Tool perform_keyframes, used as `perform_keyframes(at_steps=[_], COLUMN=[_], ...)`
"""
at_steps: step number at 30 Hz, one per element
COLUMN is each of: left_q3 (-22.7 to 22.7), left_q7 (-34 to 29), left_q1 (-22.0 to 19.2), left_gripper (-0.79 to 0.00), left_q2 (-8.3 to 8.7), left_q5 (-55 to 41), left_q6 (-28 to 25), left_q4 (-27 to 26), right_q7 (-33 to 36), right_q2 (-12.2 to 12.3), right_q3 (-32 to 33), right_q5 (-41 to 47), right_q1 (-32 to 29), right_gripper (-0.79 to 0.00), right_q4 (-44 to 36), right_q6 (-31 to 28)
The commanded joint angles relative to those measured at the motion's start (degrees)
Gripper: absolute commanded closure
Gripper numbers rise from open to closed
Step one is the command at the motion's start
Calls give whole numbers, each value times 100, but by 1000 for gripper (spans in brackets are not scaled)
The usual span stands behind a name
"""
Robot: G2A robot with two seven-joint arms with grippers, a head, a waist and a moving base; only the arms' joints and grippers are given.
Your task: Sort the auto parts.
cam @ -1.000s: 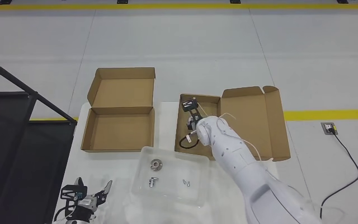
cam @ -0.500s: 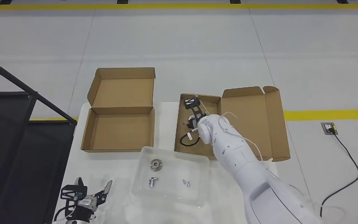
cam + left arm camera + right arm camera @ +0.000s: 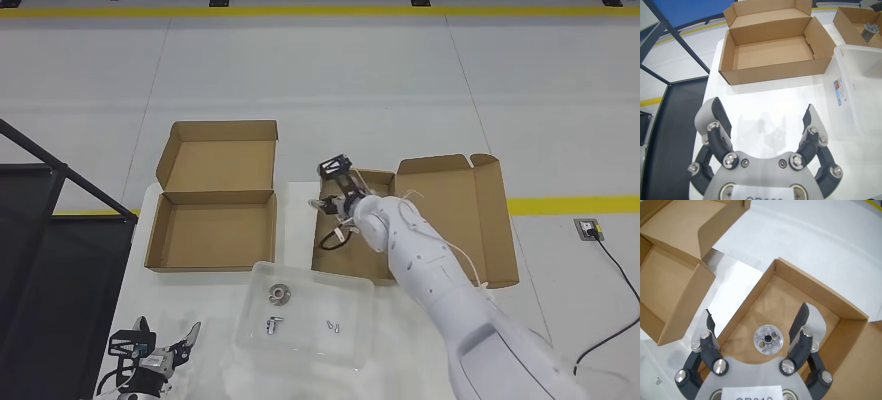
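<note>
Now the right gripper [image 3: 756, 313] hangs wide open over a metal part [image 3: 768, 339] in a box [image 3: 806, 281], and the left gripper [image 3: 762, 106] is wide open over the table [image 3: 772, 94].

Bright, even light is coming from overhead, washing the white bench [image 3: 772, 98] close to glare in the left wrist view, while the cardboard box [image 3: 770, 51] is throwing only a soft, narrow shadow along its near wall. Both wrist views are bowing straight edges outward, the black frame [image 3: 688, 50] curving most plainly.
</note>
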Motion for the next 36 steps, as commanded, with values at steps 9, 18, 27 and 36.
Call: perform_keyframes(at_steps=[9, 18, 27, 36], left_q3=[0, 0, 0, 0], left_q7=[0, 0, 0, 0], left_q1=[0, 0, 0, 0], left_gripper=[-785, -785, -785, -785], left_q2=[0, 0, 0, 0], left_q5=[0, 0, 0, 0], left_q6=[0, 0, 0, 0], left_q4=[0, 0, 0, 0], right_q7=[115, 1392, 2905, 2905], right_q2=[461, 1165, 1466, 1466], right_q3=[142, 996, 1443, 1443], right_q5=[-778, -1533, -1647, -1647], right_q1=[-737, -2264, -3179, -3179], right_gripper=[-785, -785, -785, -785], right_q4=[-1904, -4918, -6422, -6422], right_q6=[-762, -1777, -2429, -2429])
